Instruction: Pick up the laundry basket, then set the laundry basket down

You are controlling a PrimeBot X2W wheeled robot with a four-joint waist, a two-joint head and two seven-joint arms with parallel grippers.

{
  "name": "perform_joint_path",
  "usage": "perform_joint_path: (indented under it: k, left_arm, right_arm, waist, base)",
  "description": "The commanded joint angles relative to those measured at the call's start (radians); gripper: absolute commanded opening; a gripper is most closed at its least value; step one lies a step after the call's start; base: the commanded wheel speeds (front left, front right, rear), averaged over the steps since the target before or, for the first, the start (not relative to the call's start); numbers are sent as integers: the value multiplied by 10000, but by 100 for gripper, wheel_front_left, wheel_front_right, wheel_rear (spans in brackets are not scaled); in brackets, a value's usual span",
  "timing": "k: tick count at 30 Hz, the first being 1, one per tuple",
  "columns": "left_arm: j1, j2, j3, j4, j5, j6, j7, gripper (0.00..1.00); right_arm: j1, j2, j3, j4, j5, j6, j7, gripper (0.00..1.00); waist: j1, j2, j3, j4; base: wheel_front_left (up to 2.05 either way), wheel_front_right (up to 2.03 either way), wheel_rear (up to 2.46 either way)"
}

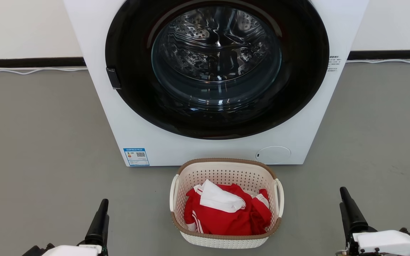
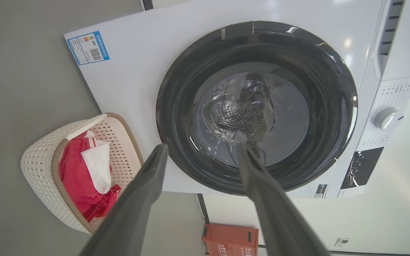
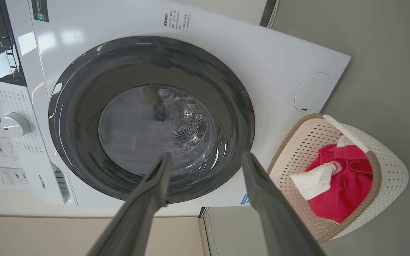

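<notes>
The laundry basket, cream-white with a brown rim and white loop handles, stands on the grey floor just in front of the washer. It holds a red garment and a white cloth. My left gripper hovers low to the basket's left, well apart from it. My right gripper hovers on the other side, equally clear. The left wrist view has the left gripper open and empty, the basket off to its side. In the right wrist view the right gripper is open, the basket at the right.
A white front-loading washer with a shut dark round door rises right behind the basket. White cables run along the wall's base. A red box sits beside the washer. Grey floor stretches on both sides.
</notes>
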State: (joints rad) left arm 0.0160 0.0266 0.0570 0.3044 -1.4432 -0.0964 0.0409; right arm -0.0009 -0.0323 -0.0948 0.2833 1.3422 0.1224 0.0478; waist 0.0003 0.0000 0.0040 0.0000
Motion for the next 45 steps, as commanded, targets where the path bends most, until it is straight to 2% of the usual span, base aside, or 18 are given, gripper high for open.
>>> perform_joint_path:
  k: [1, 17, 45]
  left_arm:
    - [-277, 71, 9, -342, 262, 35, -75, 100]
    - [-167, 98, -232, -562, 2892, 268, -545, 100]
    - [3, 142, -214, -919, 5913, 472, -1335, 100]
  right_arm:
    - [-227, -97, 73, -380, -344, 21, -142, 100]
    - [-185, -116, 396, -714, -3006, 31, -612, 100]
    - [-107, -190, 803, -868, -6458, 47, -1404, 100]
  waist:
    - [-2, 0, -1, -2]
    - [-2, 0, -31, -10]
    - [-2, 0, -66, -7]
  base:
    - [0, 0, 0]
    - [0, 0, 0]
    - [0, 0, 0]
